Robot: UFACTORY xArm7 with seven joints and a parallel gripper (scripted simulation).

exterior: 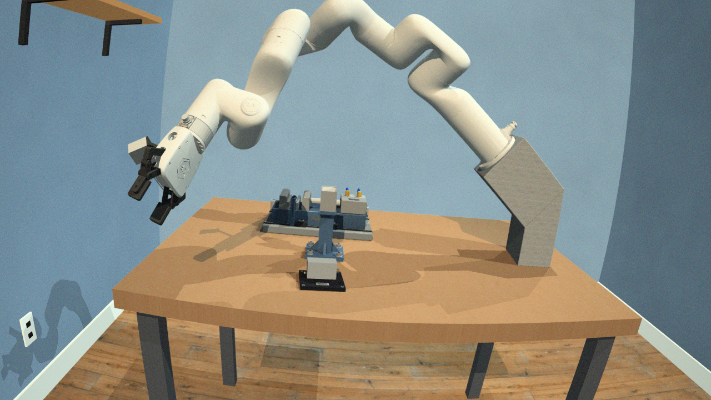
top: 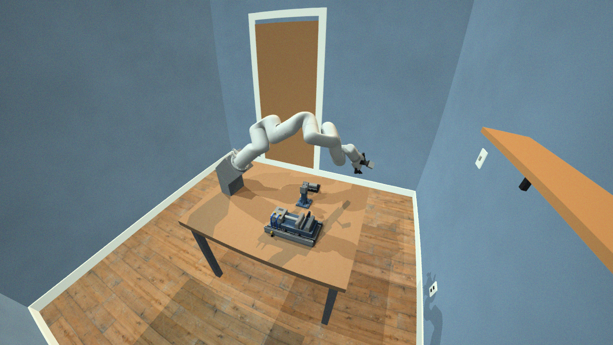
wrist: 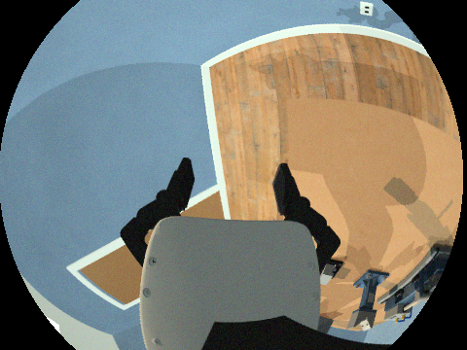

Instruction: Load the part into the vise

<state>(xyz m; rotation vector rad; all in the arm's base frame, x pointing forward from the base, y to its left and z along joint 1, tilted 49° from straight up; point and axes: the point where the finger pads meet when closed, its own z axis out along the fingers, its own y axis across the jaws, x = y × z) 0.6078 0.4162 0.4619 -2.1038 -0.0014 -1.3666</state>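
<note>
Arching high from its grey wedge pedestal (top: 229, 182) at the table's far corner, the white arm (top: 295, 128) is showing in the top view as a serpentine of bends, reaching past the table (top: 240, 214) edge with the gripper (top: 363, 165) hanging over the floor near the wall. The vise (top: 295, 225) is sitting mid-table, the blue V-block stand (top: 304, 197) just behind it, and the part (top: 314, 187) is lying on the infeed plate beside that stand, well apart from the gripper.

Looking from the exterior view, the arm is rising steeply off the pedestal (exterior: 531, 209), folding twice at the top, then dropping down to the wrist, which is tilting the gripper (exterior: 149, 201) downward and outward beyond the table's left edge. Its black fingers (exterior: 137, 188) are standing spread wide with nothing between them. The part (exterior: 321, 268), a pale grey block, is resting on the black infeed plate (exterior: 304, 286) near the front, in front of the V-block stand (exterior: 325, 238); the vise (exterior: 318, 211) is sitting behind.

Peering along the wrist view, both fingertips are pointing away, fully parted, framing wall and floor. The V-block stand (wrist: 370, 292) and vise (wrist: 422, 279) are appearing small at the lower right.
</note>
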